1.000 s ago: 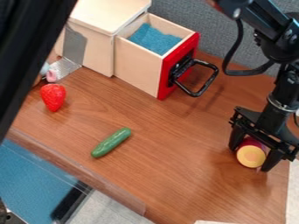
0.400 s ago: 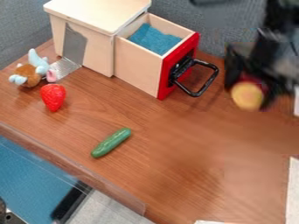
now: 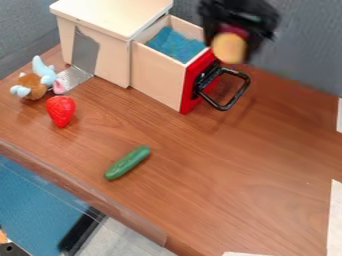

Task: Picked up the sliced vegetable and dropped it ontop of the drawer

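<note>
Now, a blurred claw (image 3: 230, 56), cut off above, clasps the slice (image 3: 229, 47). Together they hide the drawer's (image 3: 157, 76) far front corner.

No legible text, label, brand, number or sign is noted on any surface in view.
</note>
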Controlling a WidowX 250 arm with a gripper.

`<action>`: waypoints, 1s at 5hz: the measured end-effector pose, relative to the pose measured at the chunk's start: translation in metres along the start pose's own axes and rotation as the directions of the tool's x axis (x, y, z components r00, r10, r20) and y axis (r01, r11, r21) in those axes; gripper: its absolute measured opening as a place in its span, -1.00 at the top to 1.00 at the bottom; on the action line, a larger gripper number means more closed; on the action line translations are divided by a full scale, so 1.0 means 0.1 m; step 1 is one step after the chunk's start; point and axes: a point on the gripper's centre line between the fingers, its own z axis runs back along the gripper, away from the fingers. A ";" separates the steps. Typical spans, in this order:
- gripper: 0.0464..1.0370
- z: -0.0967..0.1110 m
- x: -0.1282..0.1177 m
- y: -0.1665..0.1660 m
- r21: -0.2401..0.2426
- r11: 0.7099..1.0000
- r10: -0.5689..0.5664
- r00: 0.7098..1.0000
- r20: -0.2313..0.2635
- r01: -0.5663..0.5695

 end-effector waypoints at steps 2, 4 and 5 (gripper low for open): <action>-0.68 0.16 0.21 0.87 0.028 0.987 0.156 0.987 0.045 -0.157; -0.68 0.01 0.24 1.44 0.054 0.972 0.228 0.974 0.004 -0.227; -0.68 -0.11 0.21 1.65 0.074 0.965 0.254 0.967 -0.035 -0.251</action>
